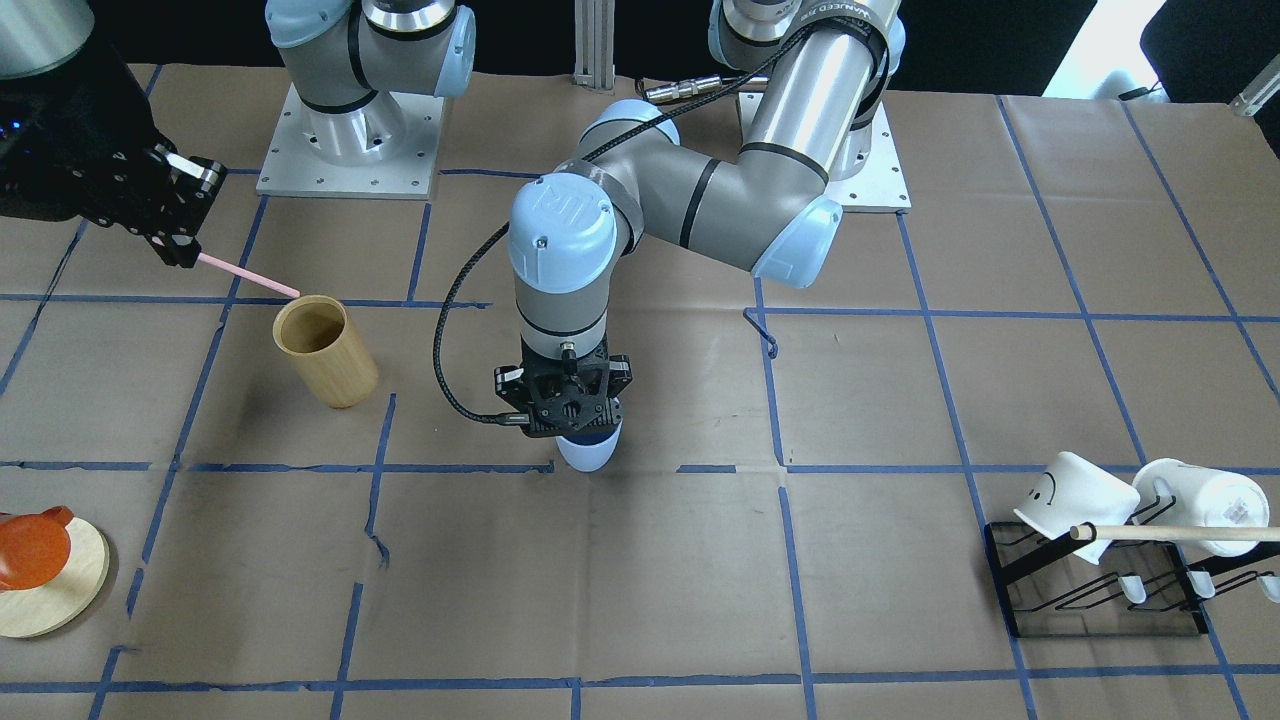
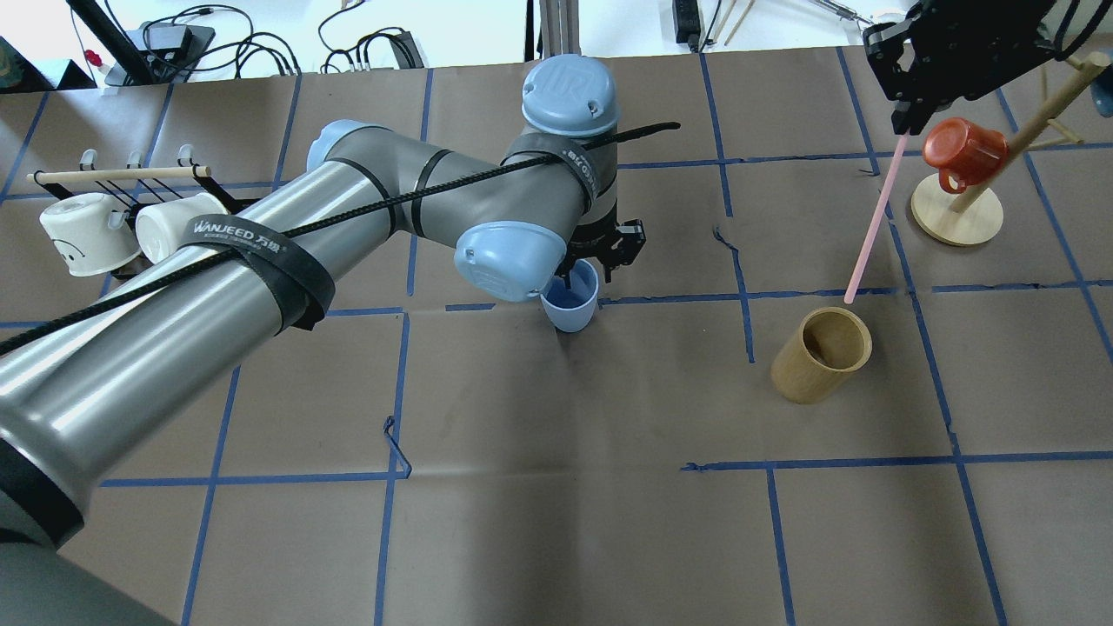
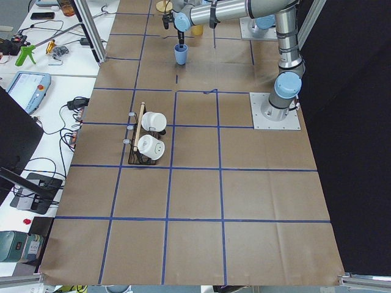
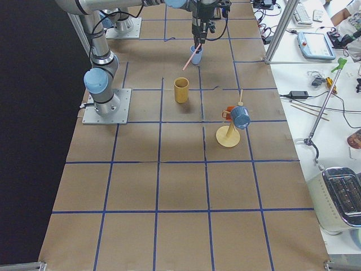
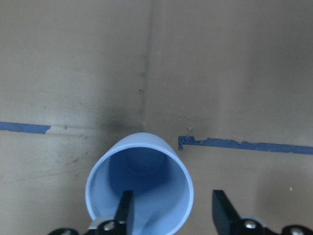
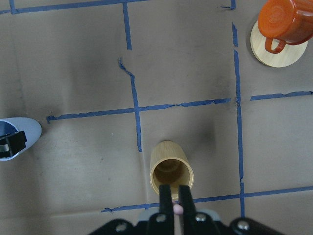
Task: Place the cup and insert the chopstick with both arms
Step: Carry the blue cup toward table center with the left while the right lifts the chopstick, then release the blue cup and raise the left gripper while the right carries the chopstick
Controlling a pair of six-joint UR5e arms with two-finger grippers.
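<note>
The light blue cup stands upright on the table's middle; it also shows in the front view. My left gripper is open and straddles its rim, with one finger inside the cup and the other outside, clear of the wall. My right gripper is shut on a thin pink chopstick and holds it tilted. The chopstick's lower tip hangs just above the rim of a tan wooden cylinder. The chopstick is apart from the cup.
An orange mug hangs on a wooden stand at the right. Two white mugs and a wooden dowel sit on a black rack at the left. Blue tape lines cross the brown paper.
</note>
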